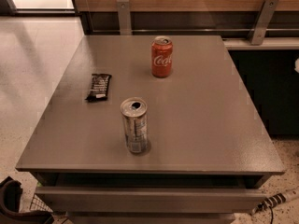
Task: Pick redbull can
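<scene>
The redbull can (134, 125) is slim, tall and silver with faint blue-grey print and a white patch near its base. It stands upright on the grey table (205, 120), near the front edge and a little left of centre, with its top opened. Only a small bit of my gripper is in view at the right edge, and nothing touches the can.
A red Coca-Cola can (161, 57) stands upright toward the back of the table. A dark snack bar wrapper (99, 87) lies flat at the left. A wood-panelled wall with metal brackets (124, 16) runs behind. A dark object (10, 200) sits on the floor at bottom left.
</scene>
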